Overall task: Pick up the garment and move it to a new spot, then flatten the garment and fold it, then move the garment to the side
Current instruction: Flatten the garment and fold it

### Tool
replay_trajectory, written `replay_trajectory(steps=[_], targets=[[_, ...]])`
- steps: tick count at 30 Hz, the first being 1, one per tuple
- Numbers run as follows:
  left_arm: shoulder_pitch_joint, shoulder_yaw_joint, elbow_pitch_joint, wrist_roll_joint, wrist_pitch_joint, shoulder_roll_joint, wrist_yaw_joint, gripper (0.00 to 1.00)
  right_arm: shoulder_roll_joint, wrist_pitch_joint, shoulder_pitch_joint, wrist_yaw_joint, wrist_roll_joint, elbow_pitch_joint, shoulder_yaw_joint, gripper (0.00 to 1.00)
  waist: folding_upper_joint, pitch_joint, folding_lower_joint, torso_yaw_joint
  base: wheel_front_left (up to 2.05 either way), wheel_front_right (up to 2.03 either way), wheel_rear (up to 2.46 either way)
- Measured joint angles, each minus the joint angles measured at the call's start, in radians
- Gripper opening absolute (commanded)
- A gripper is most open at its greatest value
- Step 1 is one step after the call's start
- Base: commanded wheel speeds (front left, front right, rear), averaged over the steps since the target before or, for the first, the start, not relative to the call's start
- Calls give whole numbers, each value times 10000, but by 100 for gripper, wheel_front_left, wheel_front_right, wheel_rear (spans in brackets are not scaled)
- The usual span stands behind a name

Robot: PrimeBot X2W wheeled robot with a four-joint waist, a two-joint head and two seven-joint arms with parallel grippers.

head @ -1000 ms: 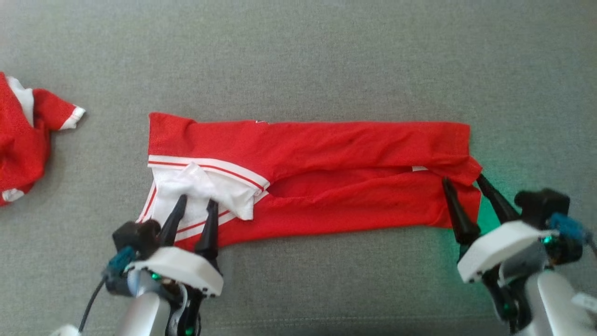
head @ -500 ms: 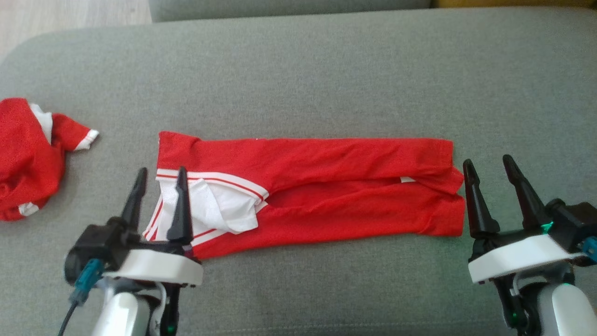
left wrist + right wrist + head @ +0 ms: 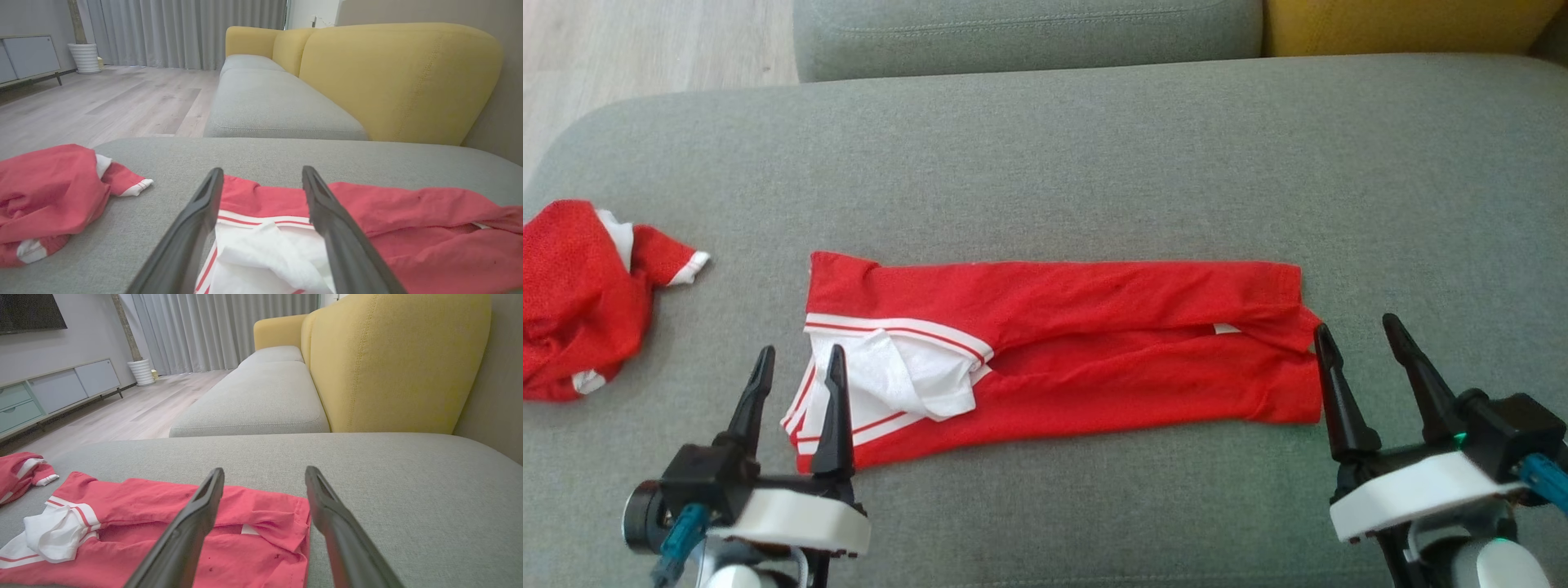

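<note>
Left pincer (image 3: 800, 353): spread, empty, at the white-trimmed end | long red fabric garment with white striped trim (image 3: 1111, 359): flat lengthwise strip on grey fabric sofa cushion (image 3: 1045, 163) | right pincer (image 3: 1356, 325): spread, empty, beside the other end, probably for an end-to-end fold.

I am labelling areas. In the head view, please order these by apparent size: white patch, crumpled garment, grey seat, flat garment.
1. grey seat
2. flat garment
3. crumpled garment, cut by the picture edge, so its full size is unsure
4. white patch
</note>
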Motion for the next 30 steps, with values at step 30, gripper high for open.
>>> replay_trajectory(steps=[30], targets=[[-1411, -564, 313, 0, 6, -109, -213, 100, 25, -96, -2848, 2, 23, 4117, -853, 100, 0, 1510, 0, 385, 0, 0, 0]])
